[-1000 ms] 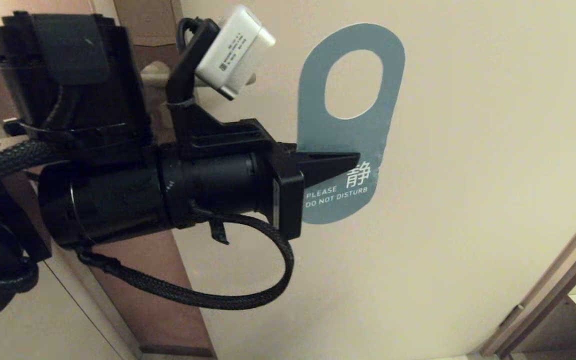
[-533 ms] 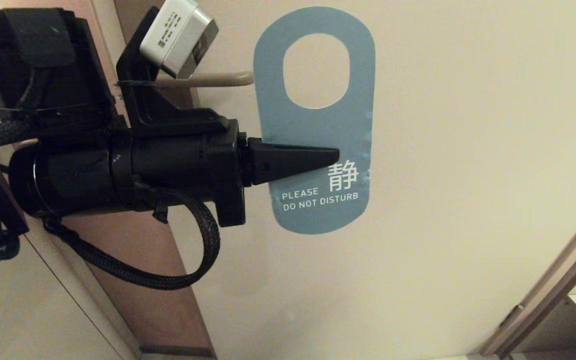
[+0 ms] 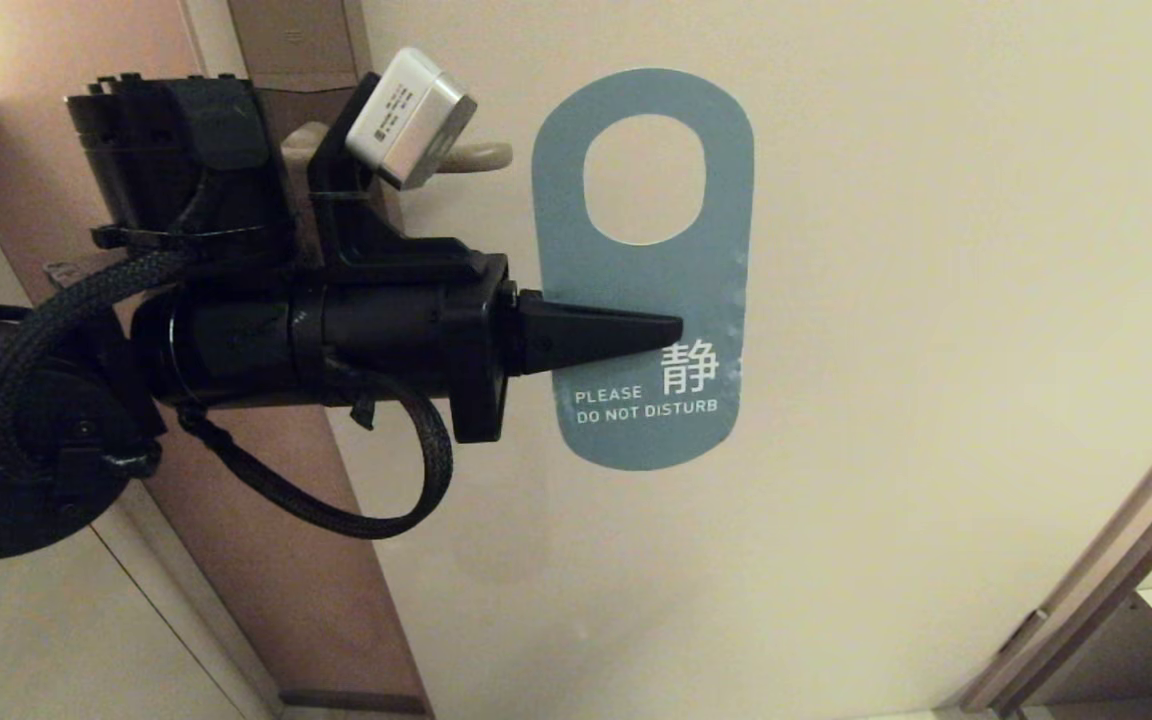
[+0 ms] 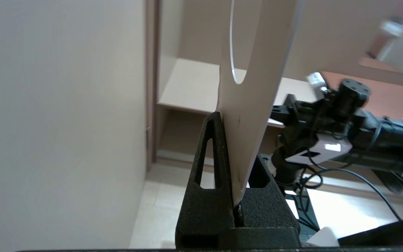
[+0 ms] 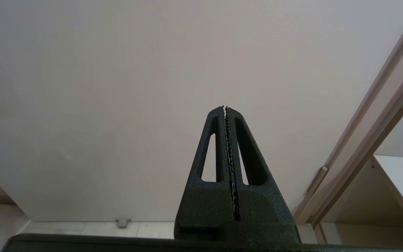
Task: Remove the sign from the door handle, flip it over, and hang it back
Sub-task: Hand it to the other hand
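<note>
Left gripper [image 3: 671,330] reaching in level from the left of the head view, fingers [image 4: 208,154] pinching the sign [image 3: 641,290] across its middle, just above the white lettering. Sign held upright in front of the pale door [image 3: 936,300], clear of the door handle [image 3: 481,155] and just to its right, oval hole at the top, rounded lettered end at the bottom. Teal face toward the head camera, reading "PLEASE DO NOT DISTURB" beside a white character. Handle's rounded tip poking out from behind the white wrist camera [image 3: 411,115], level with the upper part of the oval hole but not through it. Seen edge-on in the left wrist view, card clamped between the two black fingers, its pale off-white face showing there, the curve of the hole visible above the grip. Right gripper [image 5: 226,108] parked away from the sign, pointing at the bare door, fingers pressed together on nothing, serrated inner edges meeting. Wooden door frame [image 5: 373,119] running diagonally beside it.
</note>
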Available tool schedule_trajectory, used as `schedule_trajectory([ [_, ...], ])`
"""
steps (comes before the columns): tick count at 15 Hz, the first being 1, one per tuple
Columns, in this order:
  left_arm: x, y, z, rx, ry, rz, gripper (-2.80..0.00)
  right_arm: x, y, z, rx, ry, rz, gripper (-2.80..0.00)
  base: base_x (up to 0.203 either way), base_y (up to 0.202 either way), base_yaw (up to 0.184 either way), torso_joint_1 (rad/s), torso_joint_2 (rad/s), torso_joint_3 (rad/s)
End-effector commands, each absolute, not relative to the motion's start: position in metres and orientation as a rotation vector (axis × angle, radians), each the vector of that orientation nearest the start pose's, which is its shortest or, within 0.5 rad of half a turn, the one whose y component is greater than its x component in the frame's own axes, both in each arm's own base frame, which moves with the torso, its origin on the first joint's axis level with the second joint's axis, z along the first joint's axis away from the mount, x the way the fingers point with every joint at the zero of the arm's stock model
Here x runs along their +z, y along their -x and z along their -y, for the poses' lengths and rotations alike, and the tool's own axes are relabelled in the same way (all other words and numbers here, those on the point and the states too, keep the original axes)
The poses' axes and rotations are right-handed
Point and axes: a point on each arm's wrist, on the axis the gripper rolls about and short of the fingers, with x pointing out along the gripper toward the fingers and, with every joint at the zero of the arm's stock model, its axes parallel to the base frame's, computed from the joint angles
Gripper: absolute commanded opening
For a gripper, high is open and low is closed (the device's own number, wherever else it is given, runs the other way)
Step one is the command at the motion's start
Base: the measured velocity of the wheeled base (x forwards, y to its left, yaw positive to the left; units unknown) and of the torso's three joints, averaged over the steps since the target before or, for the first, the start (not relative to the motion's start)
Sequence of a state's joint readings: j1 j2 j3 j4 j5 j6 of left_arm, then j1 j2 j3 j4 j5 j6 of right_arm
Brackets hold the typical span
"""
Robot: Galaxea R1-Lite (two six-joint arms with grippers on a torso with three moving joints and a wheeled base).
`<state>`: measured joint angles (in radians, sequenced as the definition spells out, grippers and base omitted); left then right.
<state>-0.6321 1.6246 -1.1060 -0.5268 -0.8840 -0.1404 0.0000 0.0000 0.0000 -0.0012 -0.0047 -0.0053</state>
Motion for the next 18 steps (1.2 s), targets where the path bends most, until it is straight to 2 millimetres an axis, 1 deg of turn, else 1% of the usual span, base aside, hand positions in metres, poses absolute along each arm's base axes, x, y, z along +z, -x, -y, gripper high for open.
schedule_trajectory([
  [1,0.269,-0.241,0.199,-1.558,0.113,-0.116,-2.80,0.076,0.023,0.000,-0.005,0.002,0.002,-2.80,0.000,0.000,0.000,0.000,0.00,0.000],
  [3,0.266,-0.244,0.202,-1.579,0.113,-0.120,-2.80,0.081,0.025,0.000,0.001,0.006,0.019,-2.80,0.000,0.000,0.000,0.000,0.00,0.000],
  [5,0.265,-0.245,0.202,-1.579,0.114,-0.123,-2.80,0.099,0.029,-0.001,0.051,0.002,0.044,-2.80,0.000,0.000,0.000,0.000,0.00,0.000],
  [6,0.266,-0.245,0.202,-1.580,0.113,-0.117,-2.80,0.108,0.028,-0.001,0.067,0.001,0.020,-2.80,0.000,0.000,0.000,0.000,0.00,0.000],
  [8,0.270,-0.245,0.203,-1.581,0.111,-0.105,-2.80,0.127,0.019,-0.001,0.087,-0.002,-0.044,-2.80,0.000,0.000,0.000,0.000,0.00,0.000],
  [10,0.276,-0.245,0.203,-1.584,0.109,-0.083,-2.80,0.153,-0.001,-0.002,0.115,-0.003,-0.091,-2.80,0.000,0.000,0.000,0.000,0.00,0.000],
  [13,0.281,-0.244,0.205,-1.602,0.108,-0.068,-2.80,0.193,-0.050,-0.005,0.172,-0.005,-0.116,-2.80,0.000,0.000,0.000,0.000,0.00,0.000],
  [14,0.280,-0.243,0.207,-1.607,0.109,-0.070,-2.80,0.207,-0.066,-0.008,0.247,-0.007,-0.102,-2.80,0.000,0.000,0.000,0.000,0.00,0.000],
  [15,0.280,-0.242,0.208,-1.612,0.109,-0.072,-2.80,0.220,-0.078,-0.012,0.387,-0.010,-0.080,-2.80,0.000,0.000,0.000,0.000,0.00,0.000],
  [16,0.280,-0.240,0.210,-1.619,0.108,-0.072,-2.80,0.229,-0.084,-0.015,0.537,-0.011,-0.063,-2.80,0.000,0.000,0.000,0.000,0.00,0.000],
  [18,0.279,-0.238,0.214,-1.634,0.109,-0.078,-2.80,0.236,-0.095,-0.021,0.807,-0.019,-0.062,-2.80,0.000,0.000,0.000,0.000,0.00,0.000],
])
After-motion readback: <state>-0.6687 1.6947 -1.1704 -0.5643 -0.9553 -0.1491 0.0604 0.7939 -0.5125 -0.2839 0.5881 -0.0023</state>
